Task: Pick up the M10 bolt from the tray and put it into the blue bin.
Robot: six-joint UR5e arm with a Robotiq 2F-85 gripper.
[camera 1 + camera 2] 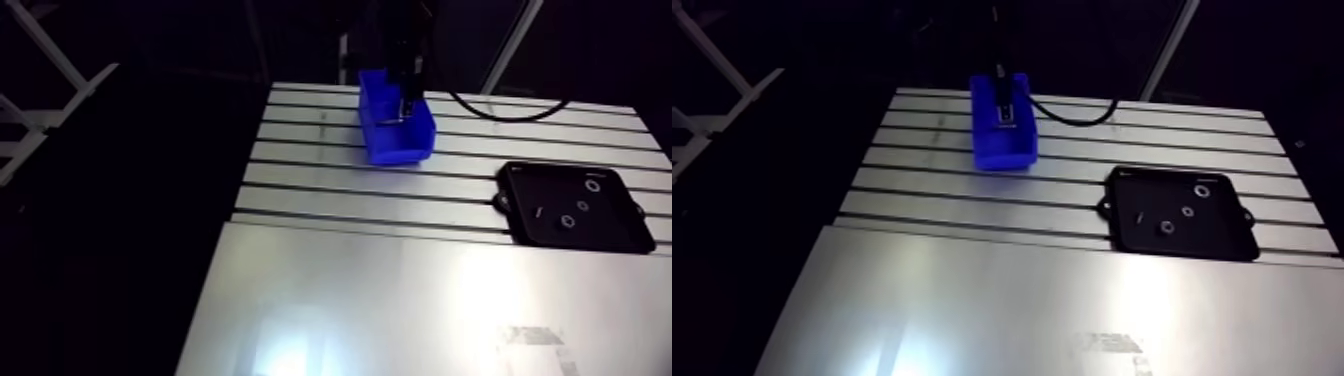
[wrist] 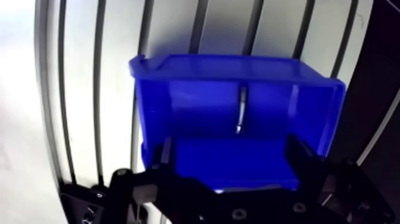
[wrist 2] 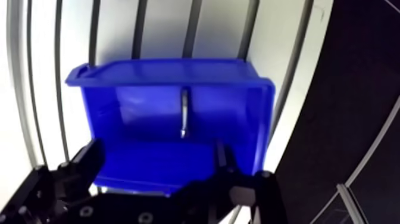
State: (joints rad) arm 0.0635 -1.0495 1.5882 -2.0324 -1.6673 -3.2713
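Note:
The blue bin (image 2: 196, 71) stands on the slotted table, directly under my gripper (image 2: 229, 152). In the wrist view the two dark fingers (image 2: 163, 156) are spread wide over the bin's near wall, and nothing is between them. A silvery bolt (image 2: 241, 110) is inside the bin, against its far inner wall and ahead of the fingers. In the arm view the gripper (image 1: 410, 105) hangs over the bin (image 1: 395, 145) at the far side of the table. The black tray (image 1: 575, 205) lies to the right with a few small metal parts on it.
The table's slotted far half (image 1: 320, 185) carries the bin and the tray; a smooth metal sheet (image 1: 400, 300) covers the near half. A black cable (image 1: 500, 110) hangs from the arm to the right of the bin. The table's left edge drops into darkness.

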